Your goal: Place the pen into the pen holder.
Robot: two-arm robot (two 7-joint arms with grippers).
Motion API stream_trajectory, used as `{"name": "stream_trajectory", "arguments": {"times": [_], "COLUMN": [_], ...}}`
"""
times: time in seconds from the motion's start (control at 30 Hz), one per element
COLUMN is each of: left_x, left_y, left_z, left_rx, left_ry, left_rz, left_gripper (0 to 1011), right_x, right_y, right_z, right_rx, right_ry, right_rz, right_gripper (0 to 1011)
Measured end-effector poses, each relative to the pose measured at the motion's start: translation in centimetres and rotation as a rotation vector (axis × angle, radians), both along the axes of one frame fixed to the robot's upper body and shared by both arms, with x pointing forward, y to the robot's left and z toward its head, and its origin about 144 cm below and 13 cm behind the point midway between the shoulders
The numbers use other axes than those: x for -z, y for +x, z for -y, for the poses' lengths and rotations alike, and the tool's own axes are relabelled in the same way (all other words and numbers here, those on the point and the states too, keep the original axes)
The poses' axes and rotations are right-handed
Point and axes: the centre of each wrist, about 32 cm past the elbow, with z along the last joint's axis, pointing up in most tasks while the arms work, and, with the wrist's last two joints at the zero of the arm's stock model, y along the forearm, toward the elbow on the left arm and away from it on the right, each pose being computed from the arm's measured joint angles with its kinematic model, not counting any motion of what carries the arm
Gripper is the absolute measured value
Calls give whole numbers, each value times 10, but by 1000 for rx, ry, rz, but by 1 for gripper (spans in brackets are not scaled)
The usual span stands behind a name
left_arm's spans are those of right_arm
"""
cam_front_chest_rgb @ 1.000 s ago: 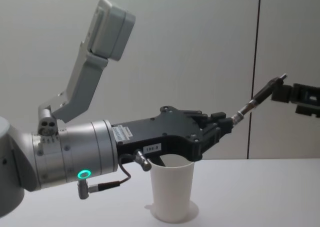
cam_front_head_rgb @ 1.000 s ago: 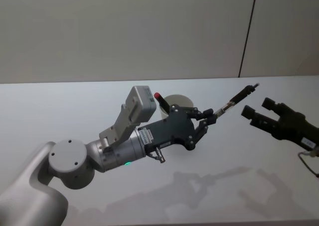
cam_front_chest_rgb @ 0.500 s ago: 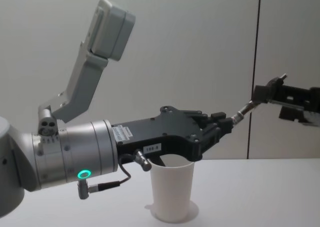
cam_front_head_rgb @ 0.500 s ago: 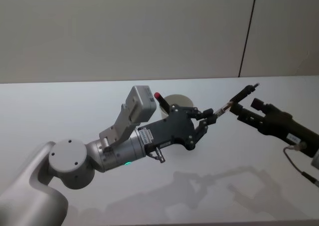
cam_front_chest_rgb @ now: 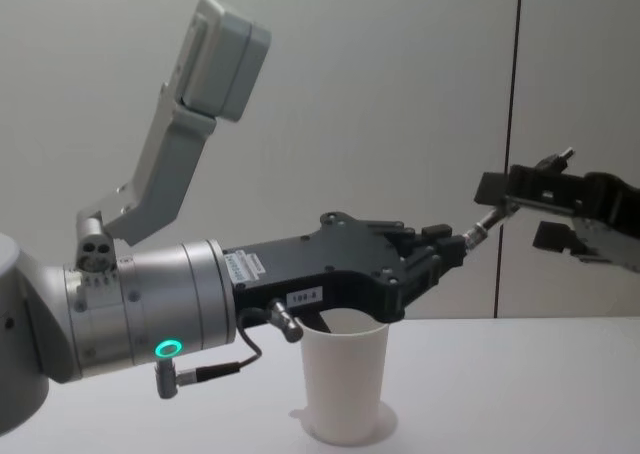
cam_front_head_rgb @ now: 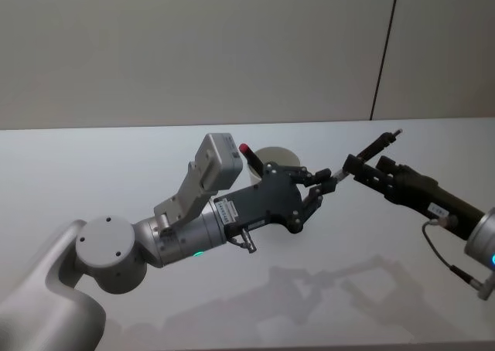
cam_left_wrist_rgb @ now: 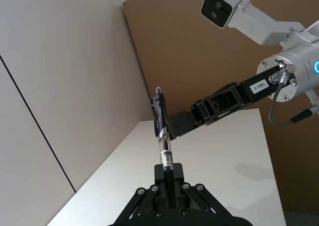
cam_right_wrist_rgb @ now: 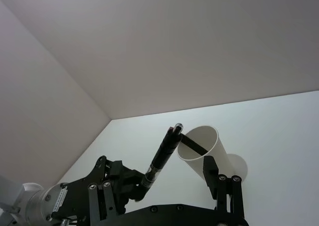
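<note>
Left gripper [cam_front_head_rgb: 323, 182], nearest the robot and raised above the white table [cam_front_head_rgb: 93, 165], is clamped on the lower end of a black-and-clear pen [cam_front_head_rgb: 370, 149]; the pen slants up and away from its fingertips toward the right. In the chest view this gripper [cam_front_chest_rgb: 448, 252] hangs just above the pen holder [cam_front_chest_rgb: 344, 377], a white paper cup standing upright on the table directly below the gripper's body. In the head view the cup [cam_front_head_rgb: 278, 158] shows just behind the gripper, with a red-tipped dark object [cam_front_head_rgb: 247, 155] leaning at its rim. Beyond the left gripper's fingertips, the right gripper [cam_front_head_rgb: 357, 168] has its jaws spread to either side of the pen's middle; actual contact cannot be judged. Its fingers [cam_front_chest_rgb: 494, 188] straddle the shaft in the chest view.
</note>
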Motion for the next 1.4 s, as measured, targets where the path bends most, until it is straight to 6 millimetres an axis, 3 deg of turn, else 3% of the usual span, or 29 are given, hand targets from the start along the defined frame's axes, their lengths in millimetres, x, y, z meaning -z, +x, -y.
{"name": "stream_trajectory", "arguments": {"times": [1.4], "left_x": [0], "left_y": [0], "left_z": [0], "left_rx": [0], "left_ry": [0], "left_rz": [0], "left_gripper": [107], "right_x": [-11], "right_y": [8], "right_z": [-10], "right_rx": [51], "right_ry": [192], "right_rz": [-172], "right_gripper": [1002]}}
